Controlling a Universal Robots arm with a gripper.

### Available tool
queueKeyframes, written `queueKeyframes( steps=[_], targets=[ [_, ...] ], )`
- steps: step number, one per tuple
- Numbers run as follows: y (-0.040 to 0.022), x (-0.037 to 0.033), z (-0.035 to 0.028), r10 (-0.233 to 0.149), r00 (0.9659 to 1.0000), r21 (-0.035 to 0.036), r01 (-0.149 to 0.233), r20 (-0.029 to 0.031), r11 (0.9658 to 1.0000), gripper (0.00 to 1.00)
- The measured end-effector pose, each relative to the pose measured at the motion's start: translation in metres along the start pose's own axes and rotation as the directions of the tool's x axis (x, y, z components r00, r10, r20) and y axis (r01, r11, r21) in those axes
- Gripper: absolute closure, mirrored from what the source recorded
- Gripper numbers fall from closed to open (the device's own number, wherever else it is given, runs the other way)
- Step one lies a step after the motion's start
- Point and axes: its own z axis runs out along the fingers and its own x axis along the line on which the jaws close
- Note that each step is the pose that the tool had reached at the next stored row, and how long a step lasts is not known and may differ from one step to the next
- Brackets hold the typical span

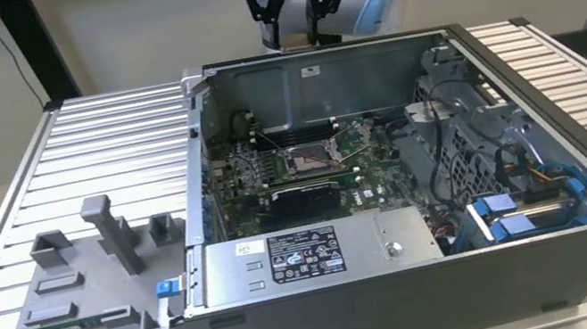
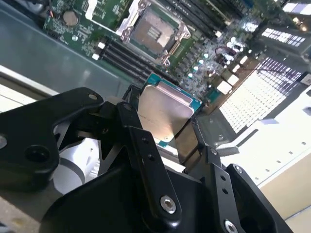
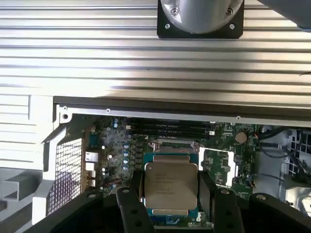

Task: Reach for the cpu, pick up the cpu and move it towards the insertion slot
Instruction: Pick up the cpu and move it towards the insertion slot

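Observation:
The cpu [image 2: 163, 114] [image 3: 171, 187], a thin square chip with a silvery face on a green edge, sits between my gripper's black fingers in both wrist views. My gripper [image 2: 163, 121] [image 3: 171, 190] is shut on it, one finger on each side. In the exterior view the gripper [image 1: 297, 1] hangs at the top edge of the back wall of the open computer case [image 1: 434, 275]. The insertion slot [image 1: 310, 157] [image 2: 153, 31], a silver-framed socket with a dark centre, lies open on the green motherboard well below the chip.
A grey plastic tray [image 1: 76, 302] with upright posts and a green memory stick [image 1: 75, 325] lies on the slatted metal table [image 1: 107, 134], at the exterior view's left. Inside the case are a power supply [image 1: 310, 257], cables and blue drive brackets [image 1: 531, 208].

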Motion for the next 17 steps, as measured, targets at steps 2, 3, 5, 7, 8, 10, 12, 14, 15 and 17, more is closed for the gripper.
queueKeyframes(
  steps=[2,3,5,7,8,10,12,14,15,17],
  targets=[
    [0.0005,0.0021,0.001,0.0,1.0,-0.0001,0.0,0.0,1.0,1.0],
    [0.0004,0.0027,0.0012,0.001,1.0,0.0,-0.001,0.0001,1.0,1.0],
    [-0.0003,0.0029,0.002,0.01,0.9999,-0.0007,-0.01,0.0006,0.9999,1.0],
    [-0.0022,0.0029,0.0024,0.023,0.9997,-0.0018,-0.023,0.0011,0.9997,1.0],
    [-0.0033,0.0029,0.0025,0.029,0.9996,-0.0023,-0.029,0.0012,0.9996,1.0],
    [-0.0064,0.003,0.0031,0.038,0.9993,-0.0029,-0.038,0.0015,0.9993,1.0],
    [-0.0096,0.003,0.0039,0.046,0.9989,-0.0037,-0.046,0.0019,0.9989,1.0],
    [-0.0128,0.003,0.0047,0.054,0.9986,-0.0042,-0.054,0.002,0.9985,1.0],
    [-0.0146,0.0029,0.0049,0.055,0.9985,-0.0043,-0.055,0.0022,0.9985,1.0],
    [-0.0177,0.0025,0.0049,0.056,0.9984,-0.0044,-0.056,0.003,0.9984,1.0]
  ],
)
